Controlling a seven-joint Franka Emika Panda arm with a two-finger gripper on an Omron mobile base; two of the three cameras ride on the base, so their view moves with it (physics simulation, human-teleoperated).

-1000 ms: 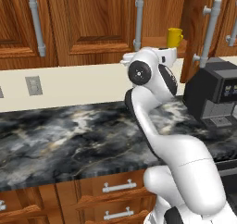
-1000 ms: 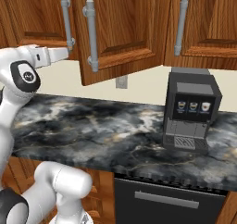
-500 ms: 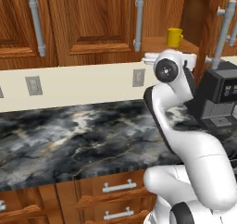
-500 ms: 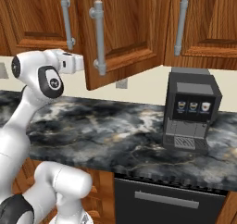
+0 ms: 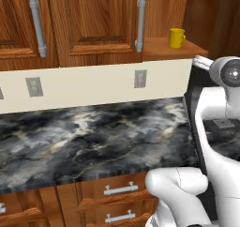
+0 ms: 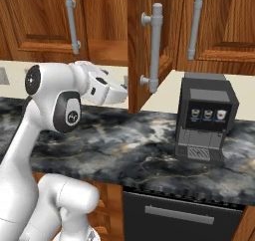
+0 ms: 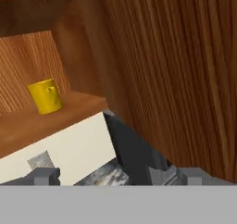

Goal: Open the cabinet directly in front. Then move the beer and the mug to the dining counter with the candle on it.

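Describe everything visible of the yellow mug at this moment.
The mug is a small, plain, bright yellow cylinder, looking glazed or plastic, with a loop handle on one side. It stands upright on the wooden shelf inside the opened cabinet, near the shelf's front edge. Nothing else touches it. In the hand view it sits ahead of the open gripper, well clear of the fingertips.

Yellow mug (image 5: 176,37) upright on open cabinet (image 5: 173,50) shelf.
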